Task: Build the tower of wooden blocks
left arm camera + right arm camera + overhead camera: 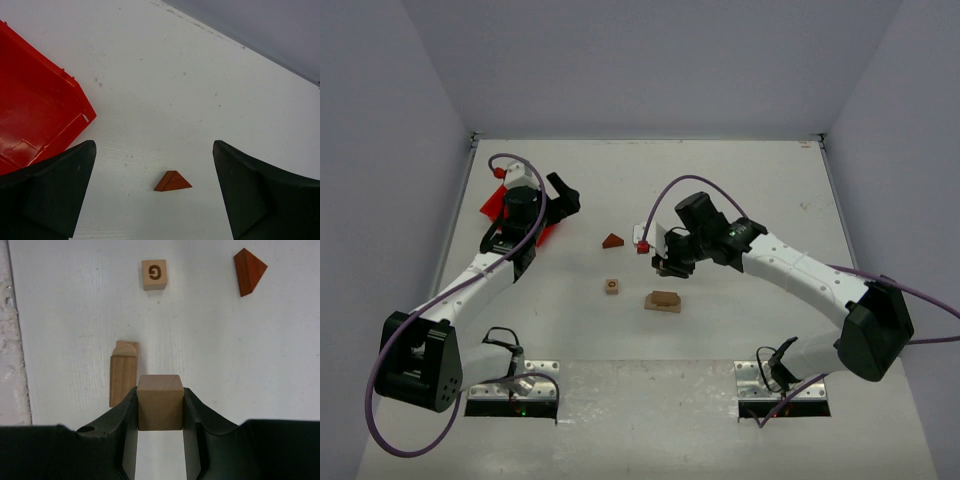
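The right fingers (125,420) are clamped on a plain cube (160,395), held in the air behind the plank base (122,377) at front centre; the left fingers (55,185) stand wide apart, empty, near the roof piece (172,181). The tower seems hardly begun: the lettered cube (154,274) lies apart on the table (200,340)

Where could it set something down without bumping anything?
Bare table beyond the roof piece toward the back wall, and between the plank and the near edge. Crowded among roof piece, lettered cube, plank and right gripper.
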Tool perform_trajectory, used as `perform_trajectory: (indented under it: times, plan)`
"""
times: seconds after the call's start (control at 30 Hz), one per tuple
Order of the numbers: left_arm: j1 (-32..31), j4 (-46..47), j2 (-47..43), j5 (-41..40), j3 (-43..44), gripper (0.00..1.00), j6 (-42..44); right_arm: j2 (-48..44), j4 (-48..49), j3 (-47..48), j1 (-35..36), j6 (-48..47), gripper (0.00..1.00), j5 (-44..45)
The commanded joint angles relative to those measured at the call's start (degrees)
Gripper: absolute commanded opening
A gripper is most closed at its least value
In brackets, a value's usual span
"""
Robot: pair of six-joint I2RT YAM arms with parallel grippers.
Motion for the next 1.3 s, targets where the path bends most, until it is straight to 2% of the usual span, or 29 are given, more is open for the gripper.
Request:
perform_trajectory:
  times: [0.0,0.27,0.77,1.27]
  plan:
    - [0.79,1.26,-1.29,-0.89,0.44,1.0,-0.97,-2.56,-0.97,-3.36,0.34,-0.29,0.22,-6.0]
    - [0.79,0.79,-0.66,-0.26,0.77,1.0,-0.95,0.21,1.06,-4.75,0.51,2.47,0.24,-8.42]
    - [0.79,0.62,-0.51,-2.0,0.14,1.0,-1.13,0.51,8.36,-11.93,2.16,7.14,0.32,-4.47]
    - [0.79,0.78,-0.59,-1.49,-0.02,1.0,-0.59,2.7,8.82,-9.67,2.36,8.3,0.33,-1.28]
